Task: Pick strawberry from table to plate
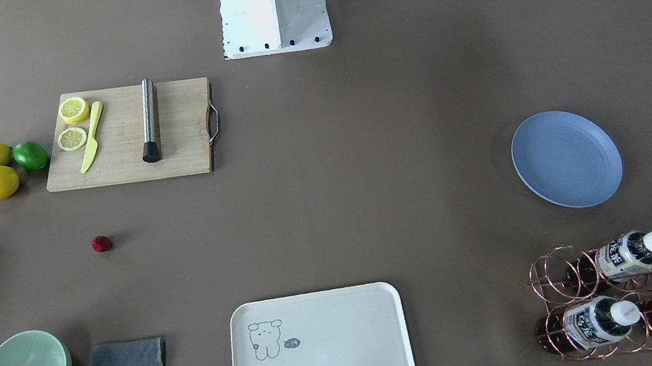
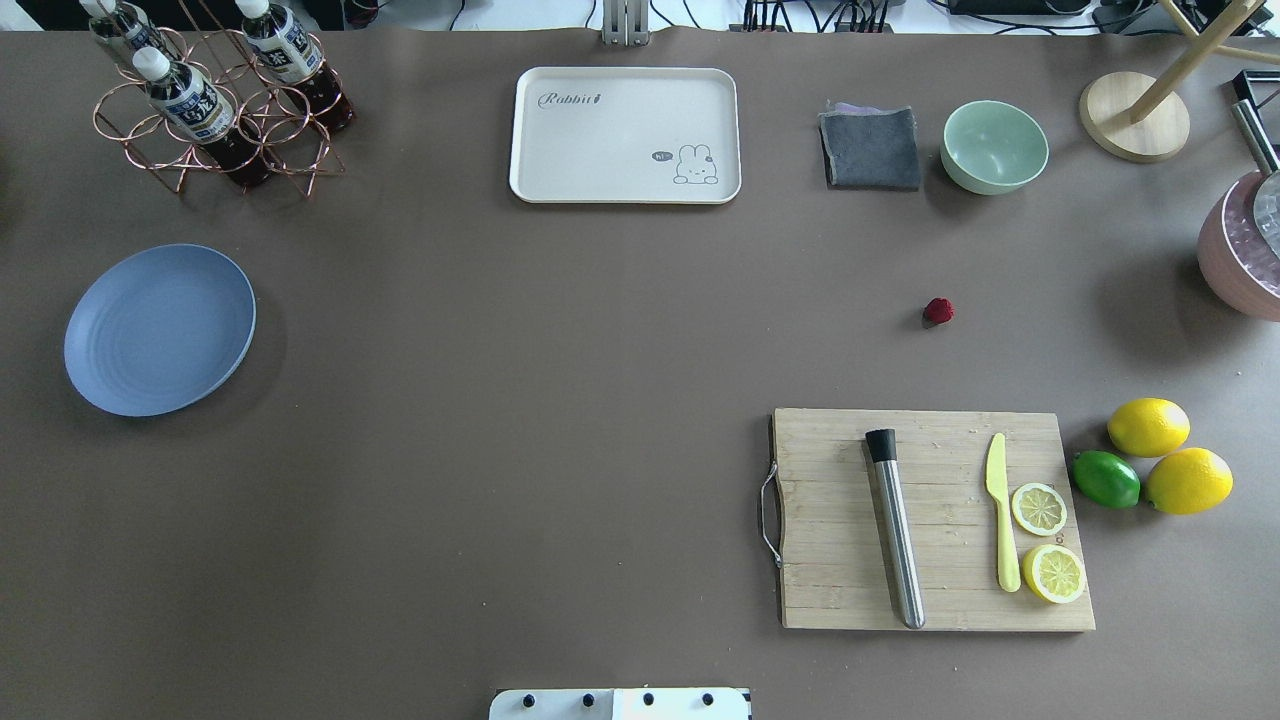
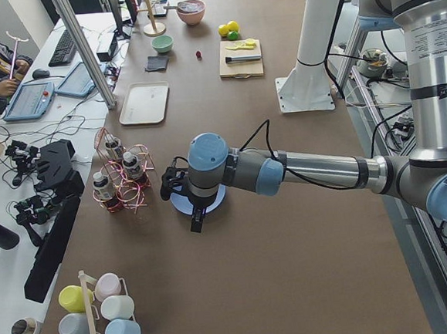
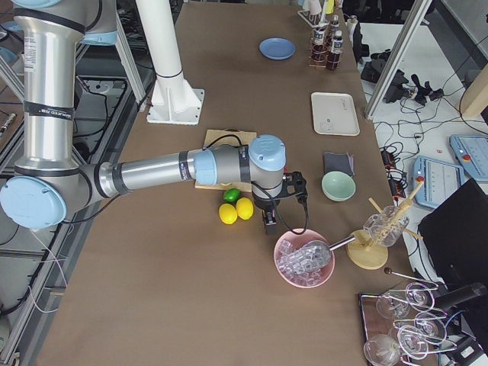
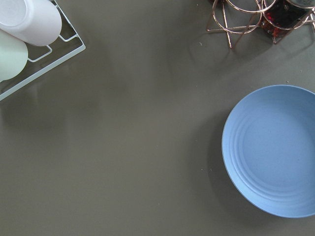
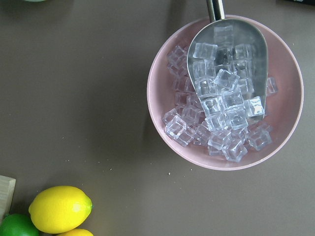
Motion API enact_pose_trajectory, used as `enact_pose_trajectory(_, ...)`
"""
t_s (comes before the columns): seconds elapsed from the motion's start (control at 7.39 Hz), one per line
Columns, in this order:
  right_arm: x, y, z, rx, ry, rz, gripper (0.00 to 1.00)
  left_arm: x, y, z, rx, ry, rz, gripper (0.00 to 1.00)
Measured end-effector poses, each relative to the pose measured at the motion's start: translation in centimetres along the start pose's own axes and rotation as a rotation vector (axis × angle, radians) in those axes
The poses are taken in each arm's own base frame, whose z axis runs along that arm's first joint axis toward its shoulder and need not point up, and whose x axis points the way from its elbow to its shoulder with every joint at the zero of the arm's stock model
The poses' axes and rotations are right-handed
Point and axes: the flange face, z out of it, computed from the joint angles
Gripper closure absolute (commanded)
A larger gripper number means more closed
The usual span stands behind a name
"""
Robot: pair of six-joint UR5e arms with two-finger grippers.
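The strawberry [image 1: 101,243] [image 2: 938,311] [image 3: 198,55], small and dark red, lies on the bare table [image 2: 550,350] between the cutting board and the green bowl. The blue plate [image 1: 566,158] [image 2: 160,329] [image 5: 273,152] sits far across the table, with nothing on it. My left gripper [image 3: 197,219] hangs over bare table beside the plate. My right gripper [image 4: 268,223] hovers between the lemons and the pink ice bowl, well away from the strawberry. Both grippers show only in the side views, so I cannot tell whether they are open or shut.
A wooden cutting board [image 2: 930,520] carries a steel muddler, a yellow knife and lemon slices. Two lemons [image 2: 1150,427] and a lime [image 2: 1106,479] lie beside it. Also on the table: green bowl [image 2: 994,146], grey cloth [image 2: 870,148], cream tray [image 2: 625,135], bottle rack [image 2: 215,100], pink ice bowl [image 6: 224,93].
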Motion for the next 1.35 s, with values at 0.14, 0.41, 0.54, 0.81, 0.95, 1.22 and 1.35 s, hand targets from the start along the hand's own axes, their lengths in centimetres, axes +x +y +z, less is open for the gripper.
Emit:
enact_pose_trajectory(0.14,0.4,-0.3,0.4,-0.007,-0.002,0.007,0.0,0.0,0.1,0.0,-0.002,0.001,-0.002,0.03)
enact_pose_trajectory(0.41,0.7,-0.6,0.7,-0.013,-0.006,0.013,0.0,0.0,0.4,0.1,-0.008,0.003,-0.005,0.03)
enact_pose_trajectory(0.54,0.8,-0.6,0.9,-0.015,-0.013,0.017,0.0,-0.1,0.5,0.3,-0.011,0.004,-0.006,0.03)
enact_pose_trajectory(0.81,0.8,-0.6,1.1,-0.018,-0.033,0.02,0.0,0.0,0.8,0.6,-0.02,0.008,-0.009,0.03)
enact_pose_trajectory(0.95,0.8,-0.6,1.1,-0.018,-0.036,0.021,0.0,0.0,0.9,0.8,-0.024,0.009,-0.011,0.03)
enact_pose_trajectory(1.22,0.9,-0.6,1.3,-0.021,-0.038,0.023,0.0,0.0,0.9,0.9,-0.026,0.009,-0.015,0.03)
enact_pose_trajectory(1.35,0.8,-0.6,1.4,-0.025,-0.04,0.022,0.0,0.1,0.9,1.0,-0.029,0.01,-0.016,0.03)
